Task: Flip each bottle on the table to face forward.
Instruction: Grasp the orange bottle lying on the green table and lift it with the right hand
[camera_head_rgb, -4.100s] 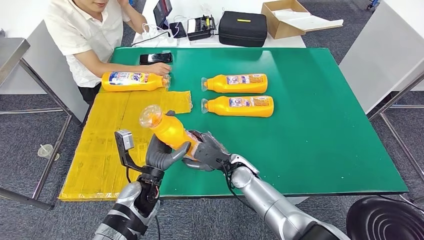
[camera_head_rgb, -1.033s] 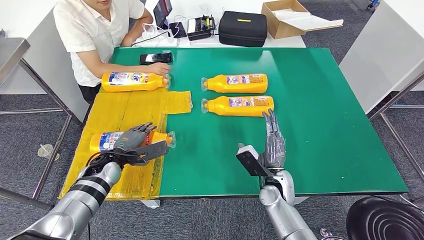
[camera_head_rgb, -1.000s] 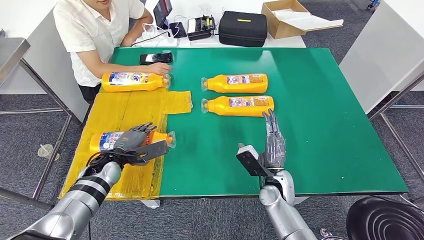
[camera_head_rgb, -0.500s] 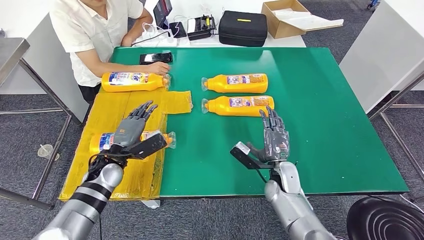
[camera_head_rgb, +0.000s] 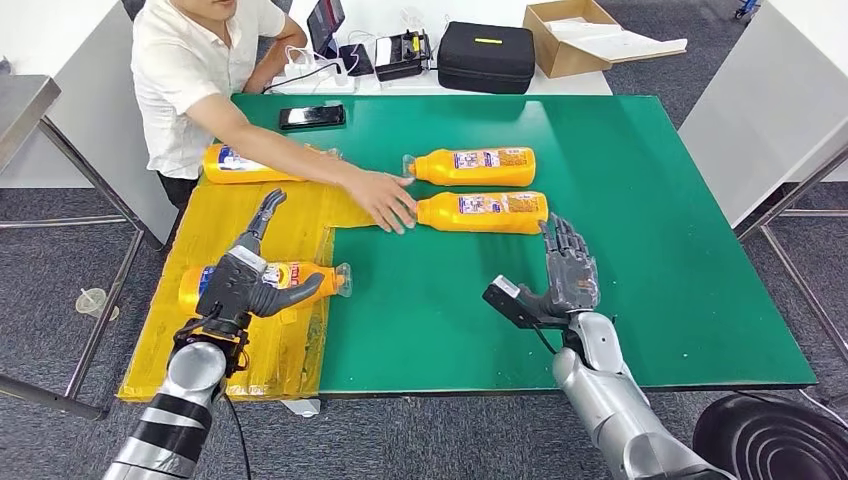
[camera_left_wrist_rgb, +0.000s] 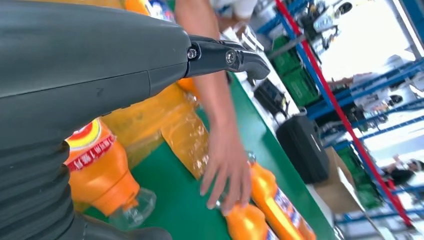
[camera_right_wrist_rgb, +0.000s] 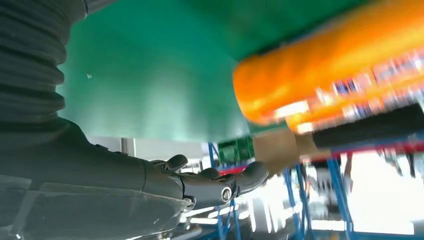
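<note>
While both hands (camera_head_rgb: 245, 285) (camera_head_rgb: 570, 280) hover spread and unladen, glossy orange plastic bottle (camera_head_rgb: 290, 277) lying on crinkled yellow sheet (camera_head_rgb: 215, 340)

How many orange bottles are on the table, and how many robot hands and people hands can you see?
Orange bottles: 4, one far left, two in the middle, one near the left hand
Robot hands: 2, left hand, right hand
Person's hands: 1
Total: 7
</note>
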